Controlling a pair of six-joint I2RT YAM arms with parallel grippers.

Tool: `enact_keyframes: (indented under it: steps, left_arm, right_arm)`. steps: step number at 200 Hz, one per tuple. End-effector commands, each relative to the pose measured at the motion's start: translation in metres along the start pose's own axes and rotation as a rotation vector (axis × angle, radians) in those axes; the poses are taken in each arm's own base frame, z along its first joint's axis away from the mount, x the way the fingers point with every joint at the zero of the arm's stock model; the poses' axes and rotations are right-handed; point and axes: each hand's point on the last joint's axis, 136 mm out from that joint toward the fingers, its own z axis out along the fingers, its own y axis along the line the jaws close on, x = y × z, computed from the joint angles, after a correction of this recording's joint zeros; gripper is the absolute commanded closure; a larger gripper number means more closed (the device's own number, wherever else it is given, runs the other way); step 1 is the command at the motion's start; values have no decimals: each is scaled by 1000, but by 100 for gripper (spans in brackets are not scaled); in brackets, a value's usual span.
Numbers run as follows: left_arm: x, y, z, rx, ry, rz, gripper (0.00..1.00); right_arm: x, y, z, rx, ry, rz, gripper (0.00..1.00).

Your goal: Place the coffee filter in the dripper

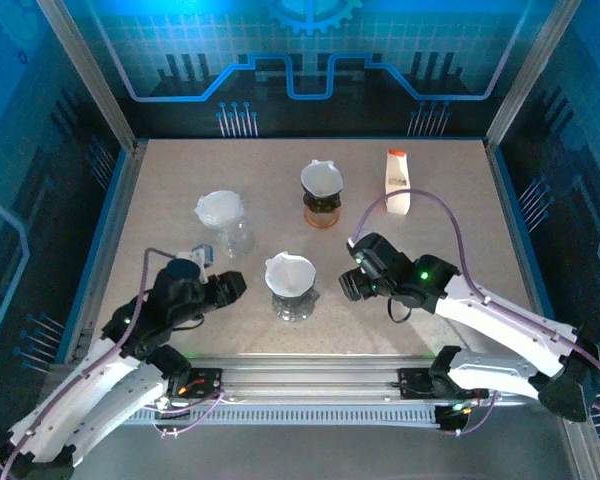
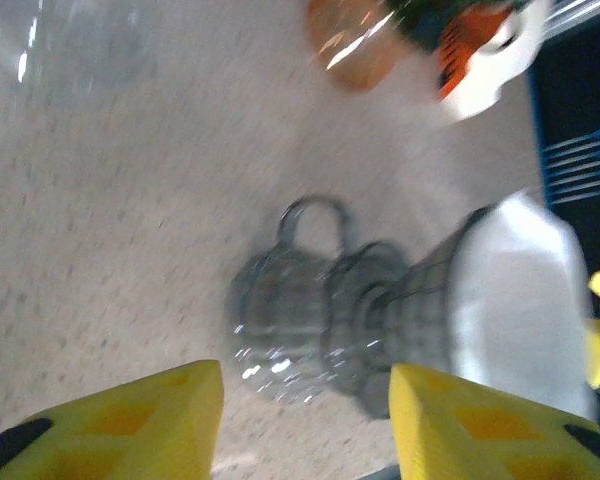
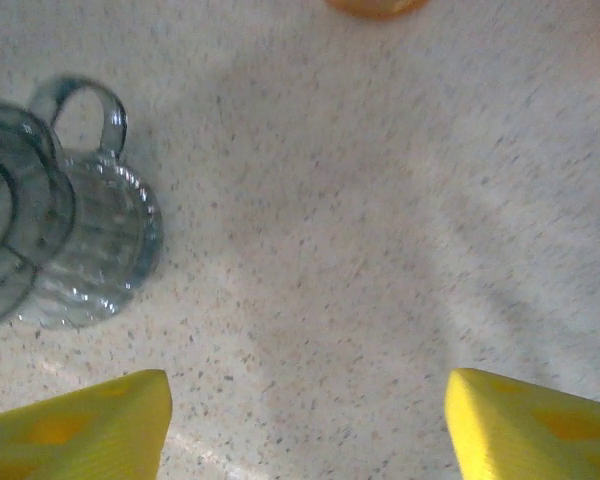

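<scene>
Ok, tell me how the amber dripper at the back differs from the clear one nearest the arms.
Colour: the amber dripper is orange-brown; the clear dripper is colourless glass. Place: the amber dripper stands at the back beside the white bottle; the clear dripper stands alone near the front. Both stand upright, each holding a white filter.

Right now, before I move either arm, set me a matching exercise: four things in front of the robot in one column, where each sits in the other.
Things
1. amber dripper
2. bottle
3. near clear dripper
4. far clear dripper

Places
A. front centre, closest to the arm bases
B. rear right, farthest to the right
C. left of centre, midway back
D. rear centre, just left of the bottle

Pairs: 1-D, 2-B, 3-A, 4-C
</scene>
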Motion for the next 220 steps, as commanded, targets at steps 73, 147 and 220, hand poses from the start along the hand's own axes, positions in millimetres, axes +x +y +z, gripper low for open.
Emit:
enact_keyframes:
  steps: [73,147,220]
  left_arm:
    - [65,17,63,116,260,-162,79]
    - [67,8,94,173,293,-202,91]
    - [70,9,109,162,322,-223,100]
  right_arm:
    - [45,57,44,-388,59,76,46]
    - [52,67,60,-459,95,114,55]
    - [66,63,70,-450,126,150,59]
